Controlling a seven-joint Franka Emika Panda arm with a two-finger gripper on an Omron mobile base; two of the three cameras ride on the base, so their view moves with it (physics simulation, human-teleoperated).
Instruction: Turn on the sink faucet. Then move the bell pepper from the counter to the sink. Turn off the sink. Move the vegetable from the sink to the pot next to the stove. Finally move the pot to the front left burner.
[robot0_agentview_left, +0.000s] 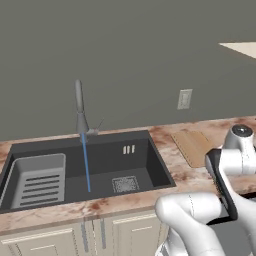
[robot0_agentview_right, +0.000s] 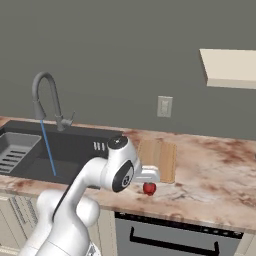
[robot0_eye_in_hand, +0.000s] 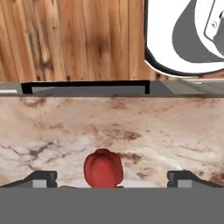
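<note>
Water runs in a thin blue stream (robot0_agentview_left: 86, 162) from the sink faucet (robot0_agentview_left: 79, 107) (robot0_agentview_right: 45, 95) into the dark sink (robot0_agentview_left: 145, 165) (robot0_agentview_right: 80, 150). The red bell pepper (robot0_agentview_right: 149, 188) (robot0_eye_in_hand: 103, 168) sits on the marble counter (robot0_agentview_right: 210, 170) near its front edge, just in front of a wooden cutting board (robot0_agentview_right: 157, 159). My gripper (robot0_agentview_right: 148, 181) (robot0_eye_in_hand: 111, 179) hangs straight above the pepper, pointing down and open. In the hand view the pepper lies between the two fingertips (robot0_eye_in_hand: 41, 178), untouched. The pot and the stove are out of view.
A slotted grey tray insert (robot0_agentview_left: 40, 180) (robot0_agentview_right: 15, 150) fills the sink's left part. The cutting board (robot0_agentview_left: 192, 147) lies right of the sink. Below the counter edge is an appliance front with a black handle (robot0_agentview_right: 172, 240) (robot0_eye_in_hand: 85, 85). A wall shelf (robot0_agentview_right: 230, 67) hangs at upper right.
</note>
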